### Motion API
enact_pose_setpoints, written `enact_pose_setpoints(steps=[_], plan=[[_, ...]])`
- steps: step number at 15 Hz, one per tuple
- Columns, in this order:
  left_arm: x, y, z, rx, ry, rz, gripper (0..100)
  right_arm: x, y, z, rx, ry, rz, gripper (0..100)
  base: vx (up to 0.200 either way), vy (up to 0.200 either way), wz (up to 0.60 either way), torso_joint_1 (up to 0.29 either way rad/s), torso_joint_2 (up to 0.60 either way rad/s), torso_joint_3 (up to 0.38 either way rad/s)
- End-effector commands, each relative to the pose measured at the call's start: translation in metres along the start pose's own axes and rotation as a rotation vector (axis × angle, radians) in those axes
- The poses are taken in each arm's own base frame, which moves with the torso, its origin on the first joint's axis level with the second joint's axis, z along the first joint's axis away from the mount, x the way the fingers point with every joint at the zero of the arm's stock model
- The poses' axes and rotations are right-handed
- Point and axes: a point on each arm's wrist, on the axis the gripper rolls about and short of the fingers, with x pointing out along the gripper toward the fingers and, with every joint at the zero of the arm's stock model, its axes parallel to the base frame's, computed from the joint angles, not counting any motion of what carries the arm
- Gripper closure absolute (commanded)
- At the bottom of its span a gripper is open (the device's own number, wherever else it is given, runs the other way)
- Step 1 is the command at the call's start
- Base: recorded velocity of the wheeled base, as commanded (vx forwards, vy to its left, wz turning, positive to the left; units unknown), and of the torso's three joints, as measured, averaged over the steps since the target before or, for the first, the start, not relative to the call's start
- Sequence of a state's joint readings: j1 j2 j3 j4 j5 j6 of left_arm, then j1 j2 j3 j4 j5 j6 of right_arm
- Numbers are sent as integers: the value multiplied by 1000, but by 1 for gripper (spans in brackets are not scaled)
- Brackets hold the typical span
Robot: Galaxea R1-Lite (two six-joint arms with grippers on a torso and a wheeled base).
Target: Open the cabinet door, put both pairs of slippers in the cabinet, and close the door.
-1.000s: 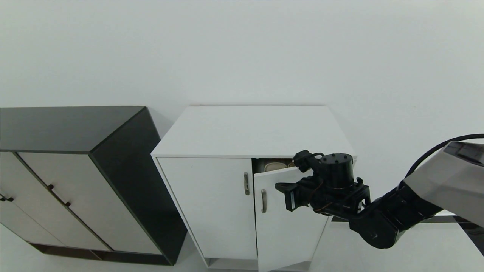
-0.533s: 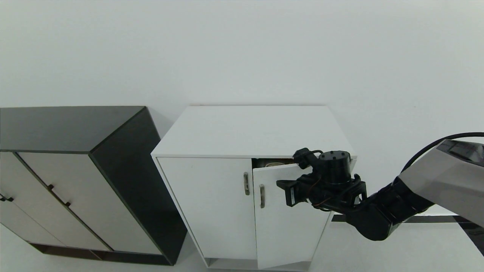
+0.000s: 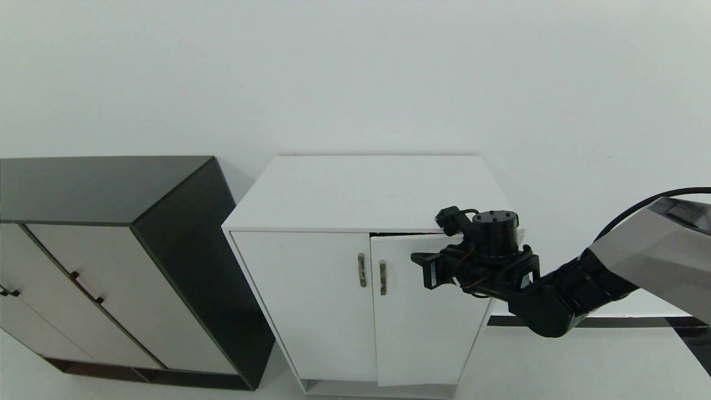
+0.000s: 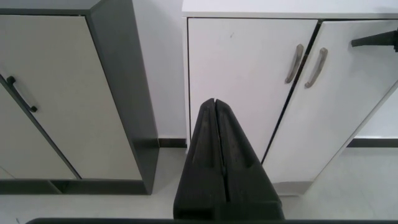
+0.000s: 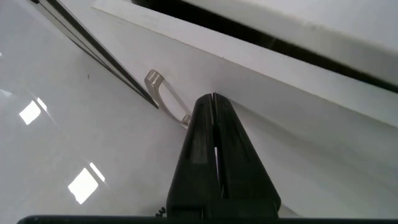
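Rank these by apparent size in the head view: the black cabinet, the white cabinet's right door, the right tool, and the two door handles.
1. black cabinet
2. right door
3. right tool
4. left handle and right handle: these look alike, so they are not ranked against each other.

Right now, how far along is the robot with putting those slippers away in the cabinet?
Nearly finished, it seems. Done: the left door is shut, and the right door is swung almost flush with it. In hand: the right pincer, shut, seems to rest against the right door's front. Left: a thin dark gap at that door's top edge needs closing. Whether the slippers are inside, the doors hide.
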State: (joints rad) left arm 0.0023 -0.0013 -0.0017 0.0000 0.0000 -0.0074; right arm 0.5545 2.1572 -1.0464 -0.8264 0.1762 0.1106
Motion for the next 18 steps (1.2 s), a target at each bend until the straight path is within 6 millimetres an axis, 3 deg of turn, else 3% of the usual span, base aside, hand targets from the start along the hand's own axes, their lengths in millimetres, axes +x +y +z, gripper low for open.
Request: enact_pose_setpoints(steps=[1, 18], plan=[[0, 0, 0, 0, 1, 1, 100, -1, -2, 1, -1, -4, -4, 100, 0, 0, 0, 0, 0, 0], [0, 0, 0, 1, 1, 1, 100, 2, -8, 1, 4, -6, -2, 100, 0, 0, 0, 0, 0, 0]])
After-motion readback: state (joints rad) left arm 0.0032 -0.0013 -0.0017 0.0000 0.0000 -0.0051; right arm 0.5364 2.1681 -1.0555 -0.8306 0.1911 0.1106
